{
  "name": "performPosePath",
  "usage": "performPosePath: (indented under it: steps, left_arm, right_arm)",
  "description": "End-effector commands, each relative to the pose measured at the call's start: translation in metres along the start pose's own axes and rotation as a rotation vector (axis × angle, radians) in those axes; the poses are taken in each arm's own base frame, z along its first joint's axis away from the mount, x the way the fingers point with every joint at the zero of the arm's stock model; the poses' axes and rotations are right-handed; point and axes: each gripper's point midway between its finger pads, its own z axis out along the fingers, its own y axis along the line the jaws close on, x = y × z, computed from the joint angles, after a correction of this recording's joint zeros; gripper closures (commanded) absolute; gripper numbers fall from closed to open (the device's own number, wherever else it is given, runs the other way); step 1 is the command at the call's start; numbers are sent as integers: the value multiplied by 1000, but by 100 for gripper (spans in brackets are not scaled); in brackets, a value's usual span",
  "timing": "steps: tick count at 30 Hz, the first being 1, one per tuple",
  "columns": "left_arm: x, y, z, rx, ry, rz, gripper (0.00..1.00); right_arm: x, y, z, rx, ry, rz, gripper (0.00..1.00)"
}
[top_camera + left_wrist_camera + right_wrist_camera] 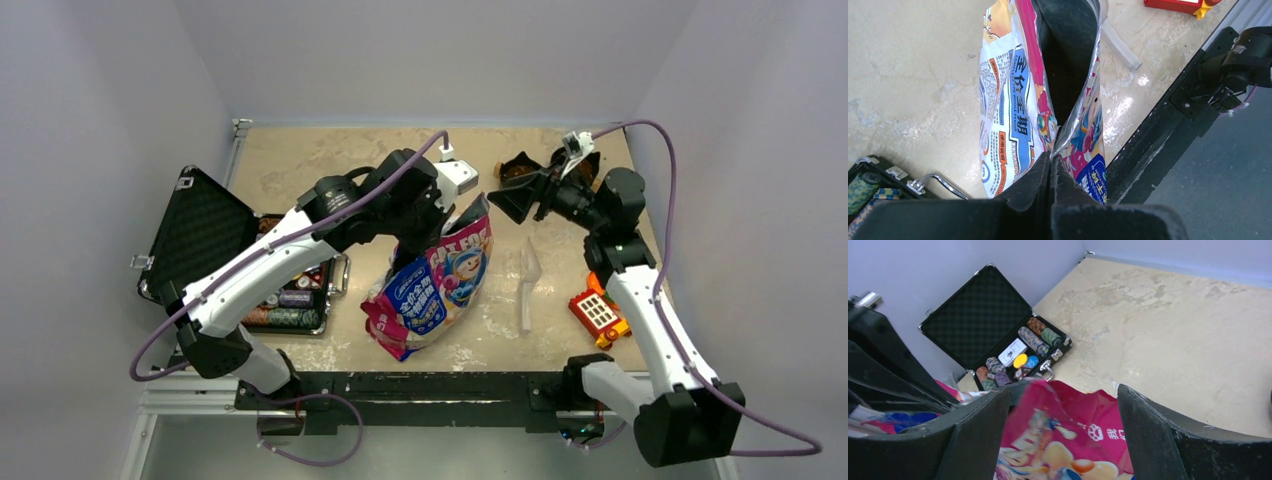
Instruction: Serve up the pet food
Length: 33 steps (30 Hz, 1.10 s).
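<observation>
Soft, even light fills the overhead view. The pale tabletop (330, 150) is bright and sharp, with faint, soft-edged shadows beneath the arms, and the strip at 6 o'clock is dim. In the left wrist view, white glare patches sit on the tabletop at 3 o'clock, the silver lining of the pet food bag (1008, 110) shines, and the left end effector (1050, 162) at 6 o'clock is a dark, soft-focus mass. In the right wrist view, the right end effector (1063, 392) and the bag at 6 o'clock are blurred, while the open case (973, 315) at 10 o'clock is crisp.
</observation>
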Motion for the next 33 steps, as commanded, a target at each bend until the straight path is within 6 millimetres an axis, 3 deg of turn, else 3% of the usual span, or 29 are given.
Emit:
performPosePath:
  steps: [1,4,7,13,18,23,30,33]
  left_arm:
    - [-2,-3,-25,66,-63,-29,100]
    - [1,-3,-27,83,-72,-34,100]
    - [1,-1,-29,87,-80,-33,100]
    - [0,-6,-30,123,-87,-20,100]
    - [-2,-11,-33,154,-99,-9,100]
    - [1,-14,-35,171,-98,-5,100]
    - [0,-19,-39,200,-104,-14,100]
    - [-1,-19,-42,198,-105,-18,100]
  right_arm:
    - [-27,17,-6,-256,-72,-160,18]
    - [-9,-6,0,-298,59,-80,20]
    - [-3,-25,-11,-329,32,-8,21]
    - [30,-42,-16,-430,154,39,29]
    - [43,-33,-5,-469,208,-11,26]
    - [60,-8,22,-539,304,-8,25]
    - [64,14,19,-645,331,4,27]
    - [67,20,15,-676,347,16,35]
